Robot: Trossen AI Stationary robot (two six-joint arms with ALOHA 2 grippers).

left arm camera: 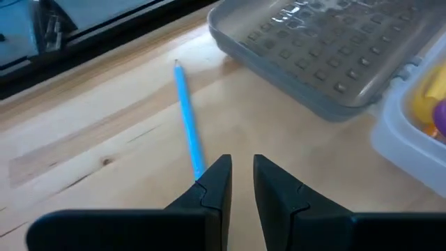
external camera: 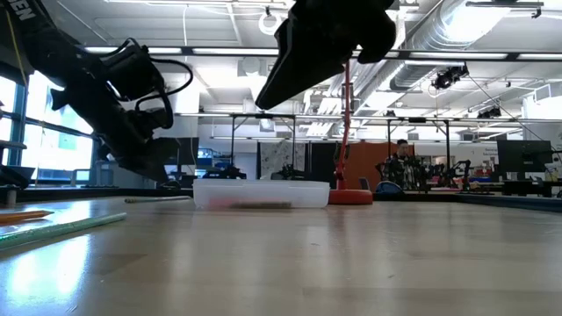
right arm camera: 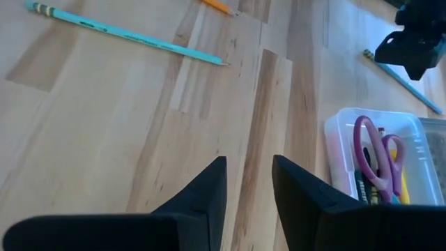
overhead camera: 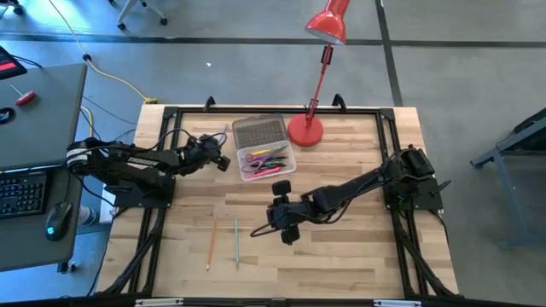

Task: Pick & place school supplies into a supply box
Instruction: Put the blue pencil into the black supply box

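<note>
one supply box sits open near the worktop's far edge, scissors inside; one blue pencil beside its lid, two pencils toward the near-left corner; left pincer and right pincer slightly parted, empty

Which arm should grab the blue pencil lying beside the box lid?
Left. The left gripper sits right over the blue pencil beside the lid, fingers slightly apart. The right gripper is farther off, nearer the front pencils.
</note>
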